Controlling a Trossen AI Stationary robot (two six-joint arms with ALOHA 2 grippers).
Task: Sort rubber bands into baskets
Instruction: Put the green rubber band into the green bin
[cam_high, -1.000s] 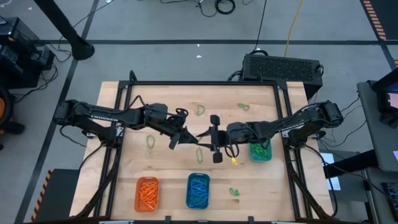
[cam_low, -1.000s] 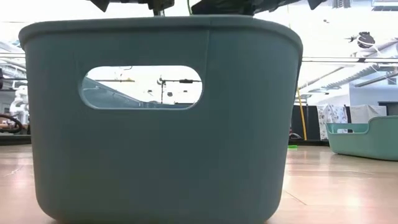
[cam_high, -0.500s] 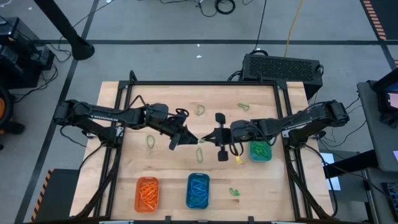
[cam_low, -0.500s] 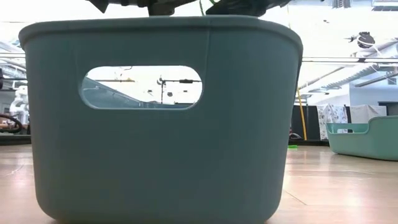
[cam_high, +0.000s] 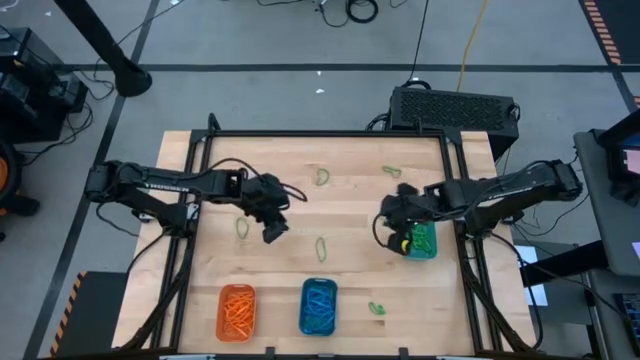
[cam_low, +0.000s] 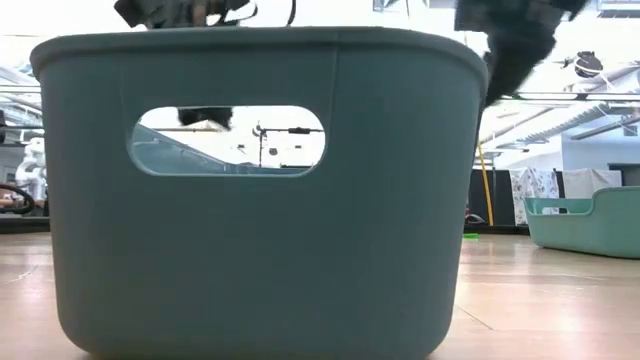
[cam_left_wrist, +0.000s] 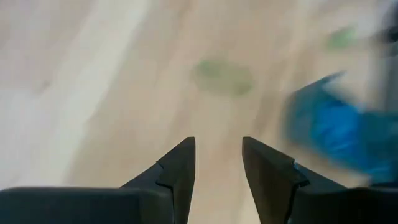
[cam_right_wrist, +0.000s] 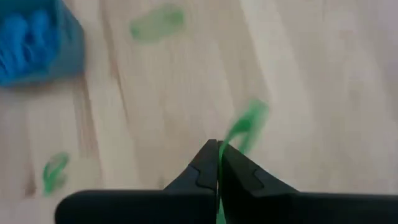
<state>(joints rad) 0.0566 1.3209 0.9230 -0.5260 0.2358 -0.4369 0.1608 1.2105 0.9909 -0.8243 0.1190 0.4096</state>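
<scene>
Wooden tabletop below my right gripper, clenched on a green rubber band dangling limp ahead; light, floppy, best pinched mid-strand. My left gripper gapes empty.

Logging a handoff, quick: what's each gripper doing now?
Left gripper: open, empty.
Right gripper: shut on a green band.

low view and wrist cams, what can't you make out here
- Low view: teal-green basket fills most of the picture, hiding much of the table and most of the loose bands.
- Left wrist view: motion blur; green rubber band and blue basket are smears.
- Right wrist view: blurred; right gripper shut on a green band, its shape unclear.
</scene>
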